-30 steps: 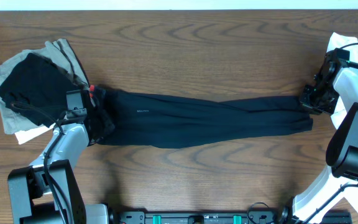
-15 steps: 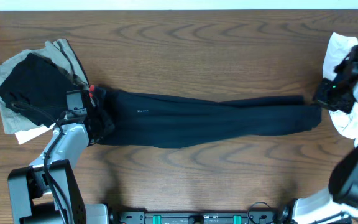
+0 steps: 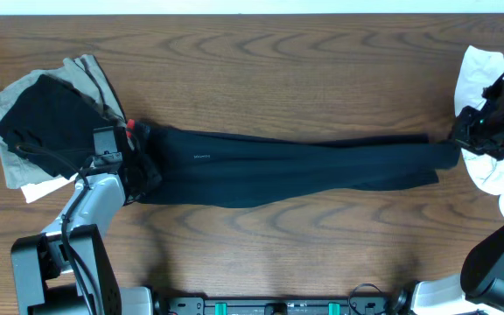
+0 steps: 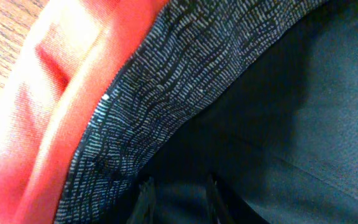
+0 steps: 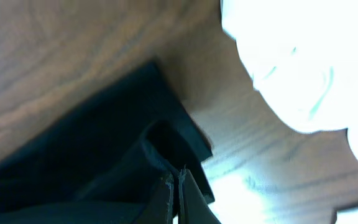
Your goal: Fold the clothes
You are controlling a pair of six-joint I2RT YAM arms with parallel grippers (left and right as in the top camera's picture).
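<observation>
A pair of dark navy pants (image 3: 278,166) lies stretched left to right across the wooden table. My left gripper (image 3: 140,171) is at the waistband end and grips it with its fingers part open. In the left wrist view, dark cloth (image 4: 278,112) and a red and speckled waistband lining (image 4: 55,93) fill the frame, with the fingers (image 4: 178,199) around the fabric. My right gripper (image 3: 458,144) is shut on the leg cuffs at the right end. In the right wrist view, its fingers (image 5: 178,180) pinch a fold of the dark pants (image 5: 92,162).
A pile of clothes (image 3: 42,118), black on beige and white, sits at the far left behind the left arm. A white garment (image 3: 484,79) lies at the right edge, close to the right gripper; it also shows in the right wrist view (image 5: 291,56).
My right gripper has moved mostly up, lifting the end of a pant leg off the table. The left gripper and the waistband have stayed in place.
</observation>
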